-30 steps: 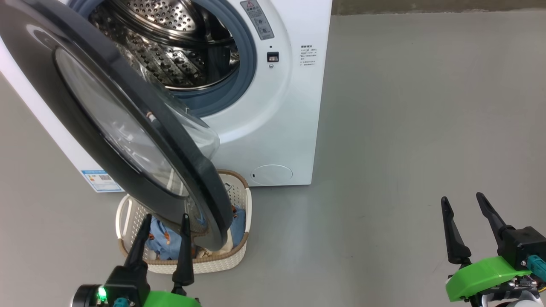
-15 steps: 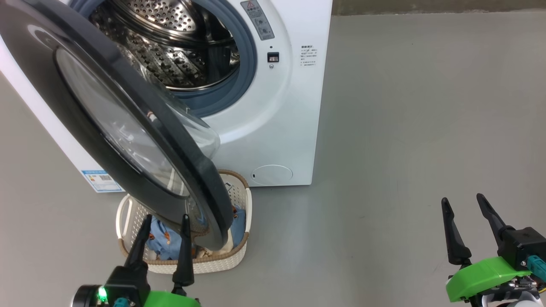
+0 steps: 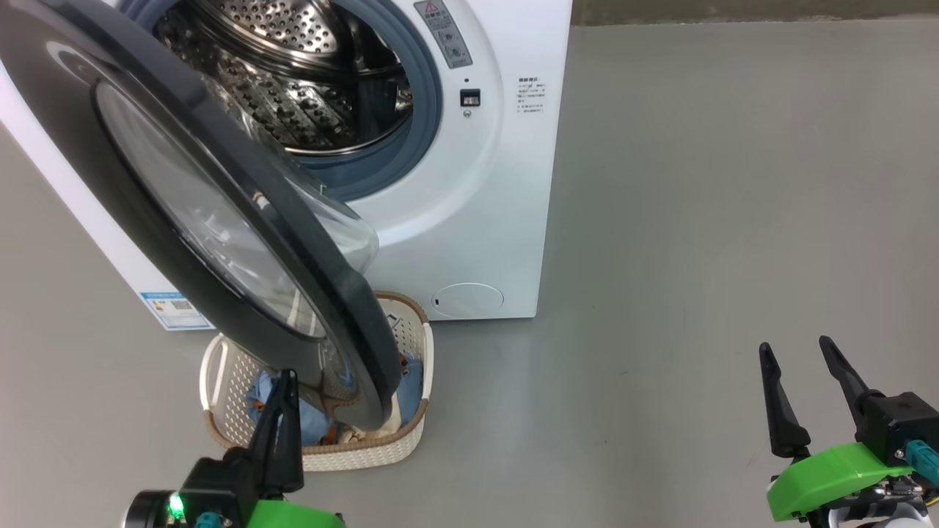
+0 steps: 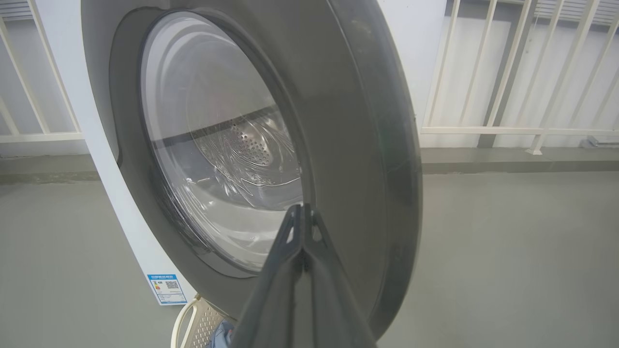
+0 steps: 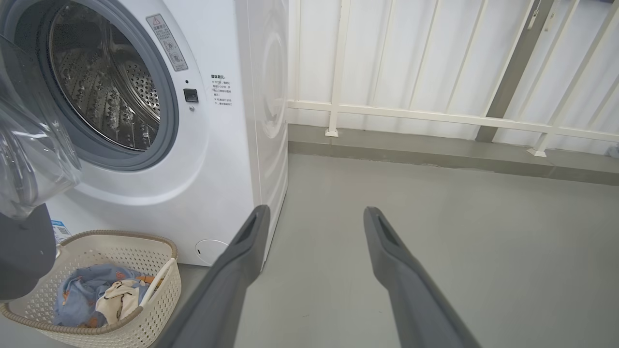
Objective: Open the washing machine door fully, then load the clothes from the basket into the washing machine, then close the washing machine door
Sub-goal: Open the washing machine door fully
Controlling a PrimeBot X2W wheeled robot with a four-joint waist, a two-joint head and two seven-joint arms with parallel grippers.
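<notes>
Near door [image 3: 205, 205] edge, L gripper [image 3: 286, 377] closed, empty; R gripper [image 3: 795, 342] spread wide over floor [image 3: 697, 220].

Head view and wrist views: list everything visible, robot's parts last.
washing machine: one, white, upper left, steel drum exposed.
washing machine door: one, black rim, clear glass, swung open above the basket.
basket: one, cream with brown rim, on the floor.
clothes: several, light blue and cream, in the basket.
label sticker: one, blue, machine's lower corner.
railing: one, white, beyond the machine.
floor: one, grey, throughout.
left gripper: one, dark fingers shut, before the door.
right gripper: one, dark fingers open, lower right.
</notes>
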